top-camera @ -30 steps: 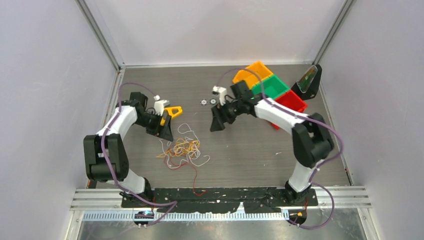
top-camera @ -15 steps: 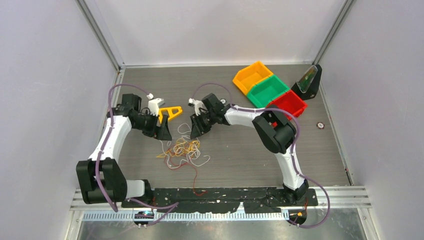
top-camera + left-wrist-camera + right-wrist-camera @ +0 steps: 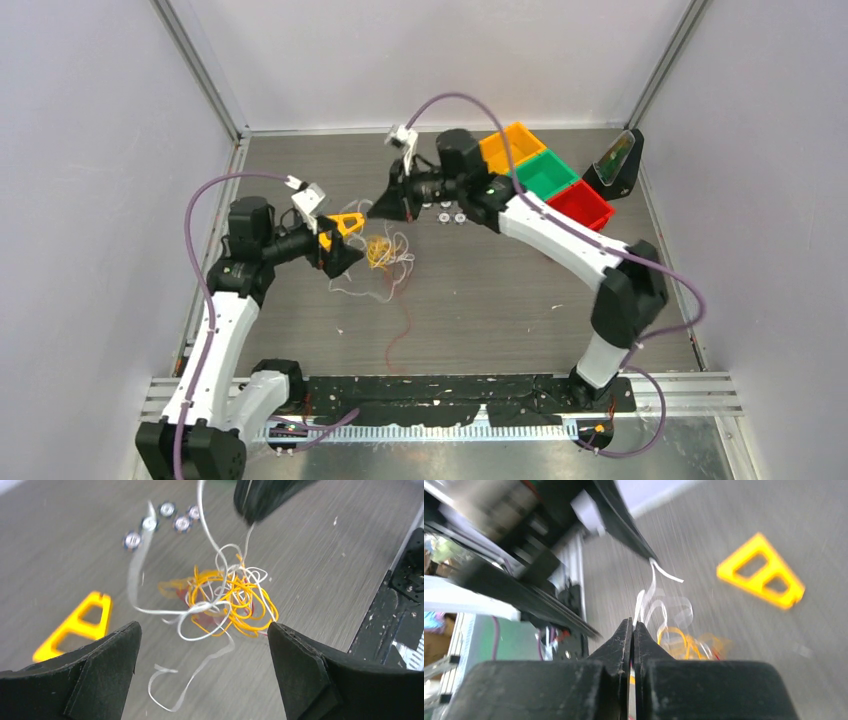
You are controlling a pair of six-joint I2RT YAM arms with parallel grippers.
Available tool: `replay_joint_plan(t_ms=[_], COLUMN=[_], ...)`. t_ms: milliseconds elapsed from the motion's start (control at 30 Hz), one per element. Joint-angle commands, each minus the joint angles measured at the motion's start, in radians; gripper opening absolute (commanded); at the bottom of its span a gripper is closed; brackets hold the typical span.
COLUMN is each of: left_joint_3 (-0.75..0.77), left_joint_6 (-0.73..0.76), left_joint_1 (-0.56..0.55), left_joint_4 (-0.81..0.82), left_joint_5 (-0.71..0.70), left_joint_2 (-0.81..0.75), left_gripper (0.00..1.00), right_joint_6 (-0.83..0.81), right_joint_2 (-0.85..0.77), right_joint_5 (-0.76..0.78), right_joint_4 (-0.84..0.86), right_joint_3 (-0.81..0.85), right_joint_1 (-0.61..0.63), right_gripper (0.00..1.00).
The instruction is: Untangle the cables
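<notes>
While the cables (image 3: 230, 597), orange, white and red strands in one knotted clump, sit well below the right pincer (image 3: 633, 627) on or barely over the table (image 3: 520, 290), that pincer is clamped shut on one white strand (image 3: 640, 605). Left pincer (image 3: 203, 626): spread wide, holding nothing, clump ahead between its fingers (image 3: 100, 665). Step judged: drawing one strand free; next move calls for the left pincer to pin the clump as the white pulls out.

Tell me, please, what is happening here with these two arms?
The right gripper is shut on a white strand of the cables and holds it up from the tangle. The left gripper is wide open beside the bundle, gripping nothing. The yellow, white and red wires are not yet separated.
</notes>
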Motion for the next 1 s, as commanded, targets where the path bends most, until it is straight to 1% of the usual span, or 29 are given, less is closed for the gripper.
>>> replay_joint_plan(t_ms=[0,100,167,267,333,367,400,433,500,533,633,700,767,800,833,867,900,933,967], left_joint_3=[0.006,0.006,0.033,0.065,0.055,0.044,0.031,0.019,0.015,0.020,0.046,0.075,0.092,0.091,0.089,0.089,0.089,0.090,0.078], left_joint_6=[-0.103,-0.149,-0.183,-0.242,-0.257,-0.254,-0.245,-0.232,-0.200,-0.167,-0.142,-0.175,-0.203,-0.231,-0.255,-0.259,-0.252,-0.237,-0.224], left_joint_1=[-0.157,-0.241,-0.260,-0.263,-0.263,-0.263,-0.263,-0.263,-0.263,-0.263,-0.266,-0.285,-0.319,-0.333,-0.336,-0.336,-0.336,-0.336,-0.333], left_joint_4=[0.336,0.476,0.516,0.518,0.522,0.528,0.532,0.527,0.472,0.432,0.394,0.417,0.465,0.501,0.532,0.547,0.538,0.509,0.484], left_joint_5=[-0.106,-0.246,-0.283,-0.285,-0.282,-0.264,-0.240,-0.221,-0.198,-0.189,-0.181,-0.206,-0.276,-0.317,-0.334,-0.325,-0.304,-0.282,-0.282], left_joint_2=[-0.005,0.023,0.066,0.135,0.135,0.117,0.084,0.049,-0.039,-0.078,-0.152,-0.133,-0.075,-0.042,-0.011,0.030,0.059,0.085,0.102], left_gripper=[1.00,1.00,0.98,0.83,0.77,0.77,0.79,0.84,0.97,0.99,1.00,1.00,0.98,0.96,0.91,0.84,0.72,0.58,0.46], right_joint_6=[0.095,0.147,0.168,0.196,0.207,0.210,0.209,0.200,0.175,0.164,0.162,0.194,0.232,0.243,0.264,0.274,0.291,0.302,0.306], right_joint_2=[-0.112,-0.124,-0.131,-0.141,-0.147,-0.153,-0.157,-0.165,-0.177,-0.180,-0.186,-0.184,-0.178,-0.174,-0.166,-0.163,-0.158,-0.159,-0.162], right_joint_5=[-0.030,-0.042,-0.049,-0.054,-0.051,-0.042,-0.035,-0.018,0.000,0.007,0.007,-0.008,-0.021,-0.025,-0.031,-0.035,-0.041,-0.040,-0.038], right_joint_4=[0.167,0.203,0.211,0.220,0.220,0.219,0.215,0.210,0.186,0.178,0.177,0.211,0.251,0.262,0.273,0.277,0.282,0.284,0.287], right_joint_3=[0.045,0.094,0.130,0.192,0.227,0.236,0.250,0.254,0.257,0.251,0.240,0.235,0.242,0.249,0.270,0.281,0.304,0.314,0.335], right_joint_1=[0.001,0.006,0.009,0.007,0.006,0.002,0.002,0.000,-0.005,-0.006,-0.008,-0.008,-0.007,-0.006,-0.006,-0.006,-0.006,-0.007,-0.009], right_gripper=[0.05,0.05,0.05,0.05,0.05,0.06,0.06,0.05,0.05,0.05,0.05,0.05,0.05,0.05,0.05,0.05,0.05,0.05,0.05])
